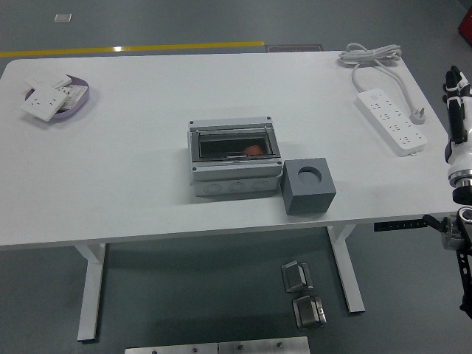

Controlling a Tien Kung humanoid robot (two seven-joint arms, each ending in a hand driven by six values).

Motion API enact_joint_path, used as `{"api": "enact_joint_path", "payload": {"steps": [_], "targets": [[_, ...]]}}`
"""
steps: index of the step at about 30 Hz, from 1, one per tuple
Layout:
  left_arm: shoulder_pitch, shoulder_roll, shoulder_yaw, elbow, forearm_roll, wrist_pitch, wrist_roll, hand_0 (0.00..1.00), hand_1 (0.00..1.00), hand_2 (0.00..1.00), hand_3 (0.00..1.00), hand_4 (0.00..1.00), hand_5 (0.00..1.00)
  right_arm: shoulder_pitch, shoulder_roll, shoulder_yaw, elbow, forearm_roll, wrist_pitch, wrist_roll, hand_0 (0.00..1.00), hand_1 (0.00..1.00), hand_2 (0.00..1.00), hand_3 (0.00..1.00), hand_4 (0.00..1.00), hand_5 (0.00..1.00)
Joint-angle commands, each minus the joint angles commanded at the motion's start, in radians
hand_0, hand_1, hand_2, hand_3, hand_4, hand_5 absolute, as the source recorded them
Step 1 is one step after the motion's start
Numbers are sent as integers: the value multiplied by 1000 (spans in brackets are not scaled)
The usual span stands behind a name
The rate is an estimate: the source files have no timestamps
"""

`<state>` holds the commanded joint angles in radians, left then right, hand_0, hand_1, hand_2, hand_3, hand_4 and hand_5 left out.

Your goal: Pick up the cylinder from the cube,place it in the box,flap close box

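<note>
A grey box [234,161] stands at the table's middle with its clear flap lying shut over the top. Through the flap an orange cylinder [252,150] shows inside. At the front right corner of the box sits a grey cube [309,186] whose round hole on top holds nothing. My right hand [457,103] is at the picture's right edge, beyond the table's right end, partly cut off, its fingers straight and holding nothing. It is far from the box and cube. My left arm does not show.
A white power strip [391,120] with its coiled cable [372,54] lies at the table's right. A purple dish [77,99] with white switch plates [44,100] sits at the far left. Metal parts [298,276] lie on the floor below.
</note>
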<state>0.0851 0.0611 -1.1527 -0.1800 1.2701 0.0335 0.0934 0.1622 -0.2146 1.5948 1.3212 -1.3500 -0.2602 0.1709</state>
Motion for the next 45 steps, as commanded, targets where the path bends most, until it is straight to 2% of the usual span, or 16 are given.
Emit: {"api": "enact_joint_path", "payload": {"steps": [2, 3, 9, 14, 15, 21, 22, 35, 45], "targets": [[0, 0, 0, 0, 0, 0, 0, 596, 621, 575, 611, 674, 301, 0, 0, 1, 0, -7, -1, -6, 998, 998, 998, 998, 998, 998], [0, 0, 0, 0, 0, 0, 0, 596, 620, 575, 611, 674, 302, 1, 0, 1, 0, -9, 0, -10, 998, 955, 860, 998, 998, 998], [0, -1, -1, 0, 2, -1, 0, 596, 621, 575, 611, 674, 302, -2, 1, 3, -3, -11, 16, -28, 998, 950, 839, 998, 998, 998], [2, -1, -3, 0, 4, -1, 1, 596, 621, 575, 611, 674, 302, -3, 0, 5, 0, -17, 6, -33, 998, 950, 839, 998, 998, 998], [3, -1, -3, 0, 5, -1, 2, 597, 621, 576, 611, 674, 302, -3, 0, 4, 0, -11, 4, -29, 998, 998, 941, 998, 998, 998], [2, -1, -2, 0, 4, -1, 2, 597, 621, 576, 611, 674, 302, -4, 2, 1, -6, 25, -3, -8, 998, 998, 941, 998, 998, 998], [2, -1, -3, 0, 4, 0, 3, 597, 621, 576, 611, 674, 302, -4, 2, 1, -7, 30, -3, -6, 998, 998, 998, 998, 998, 998], [2, -2, -1, 0, 4, 1, 2, 597, 622, 576, 611, 674, 303, -7, 5, 6, -8, 43, -16, 3, 998, 998, 998, 998, 998, 998], [0, -1, -1, 0, 5, 1, 3, 597, 622, 576, 611, 674, 302, -7, 6, 11, -20, 46, 0, -2, 998, 998, 998, 998, 998, 998]]}}
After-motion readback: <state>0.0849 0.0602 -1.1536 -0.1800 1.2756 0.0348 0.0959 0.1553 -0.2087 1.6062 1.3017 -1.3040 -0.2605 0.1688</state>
